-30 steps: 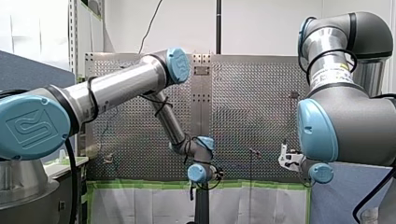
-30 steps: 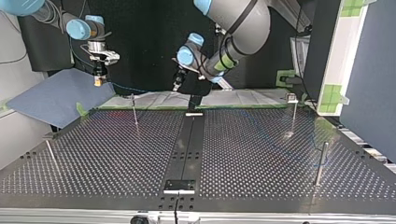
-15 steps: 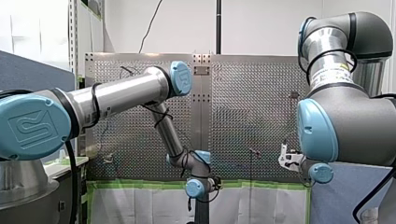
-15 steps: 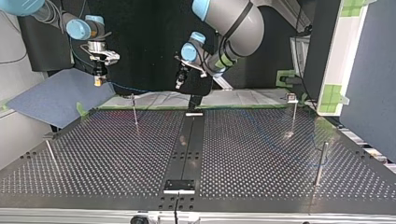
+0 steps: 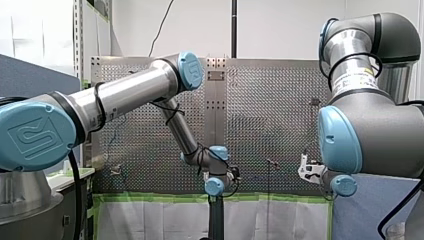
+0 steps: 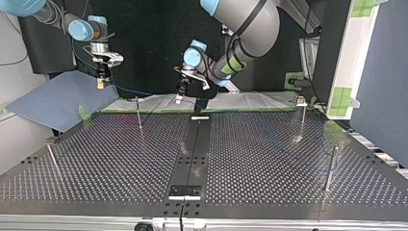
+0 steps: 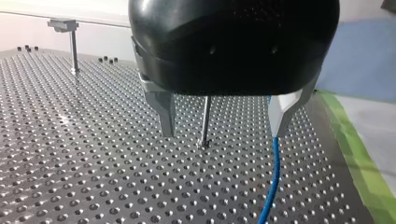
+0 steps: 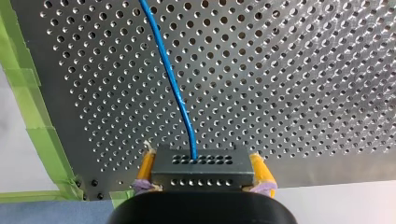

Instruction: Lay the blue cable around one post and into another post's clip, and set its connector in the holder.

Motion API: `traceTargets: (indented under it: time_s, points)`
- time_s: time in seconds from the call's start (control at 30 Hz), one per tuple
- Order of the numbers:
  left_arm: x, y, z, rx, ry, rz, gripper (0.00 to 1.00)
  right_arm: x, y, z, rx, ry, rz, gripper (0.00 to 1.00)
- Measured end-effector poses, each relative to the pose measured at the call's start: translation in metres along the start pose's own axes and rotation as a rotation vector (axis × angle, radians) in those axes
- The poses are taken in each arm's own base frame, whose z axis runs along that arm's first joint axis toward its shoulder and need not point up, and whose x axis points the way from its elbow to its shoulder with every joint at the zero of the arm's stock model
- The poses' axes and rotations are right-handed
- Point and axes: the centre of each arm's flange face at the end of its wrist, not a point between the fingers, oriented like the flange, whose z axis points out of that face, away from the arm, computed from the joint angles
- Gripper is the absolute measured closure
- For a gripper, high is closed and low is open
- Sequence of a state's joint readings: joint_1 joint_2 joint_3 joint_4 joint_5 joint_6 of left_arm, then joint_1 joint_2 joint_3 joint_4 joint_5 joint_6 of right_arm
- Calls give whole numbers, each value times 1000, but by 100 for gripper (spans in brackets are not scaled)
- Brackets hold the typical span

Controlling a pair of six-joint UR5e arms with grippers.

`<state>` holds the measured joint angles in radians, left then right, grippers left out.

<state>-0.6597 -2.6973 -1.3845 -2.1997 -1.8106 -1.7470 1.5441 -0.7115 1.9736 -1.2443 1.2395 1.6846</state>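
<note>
Beyond the table's far edge in the top view, at that view's left, our right gripper (image 6: 100, 85) hung above a blue mat (image 6: 57, 101). Its yellow pads (image 8: 147, 165) were clamped on the grey connector (image 8: 203, 175), from which the blue cable (image 8: 170, 74) ran ahead over the perforated table (image 8: 280, 70). Our left gripper (image 7: 222, 133) hung low over the table near the middle of that far edge. Its metal fingers (image 7: 164, 112) were spread wide, and a thin post (image 7: 204, 121) stood ahead in line with the gap. The cable passed just beside one fingertip; we could not tell whether it touched. A post with a clip (image 7: 71, 39) stood well apart.
</note>
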Motion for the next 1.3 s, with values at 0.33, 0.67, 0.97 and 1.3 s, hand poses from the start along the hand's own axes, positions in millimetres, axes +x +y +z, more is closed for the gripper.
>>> traceTargets:
  time_s: [0.33,0.67,0.97,1.3]
  points:
    - [3,3,-4,-33,32,87,0,0,0,0,0,0,0,100]
    - [6,4,-6,-30,50,159,0,0,0,0,0,0,0,100]
    - [4,14,2,-66,42,163,0,0,0,0,0,1,0,100]
    - [18,28,12,-103,69,188,0,0,0,0,1,1,-1,100]
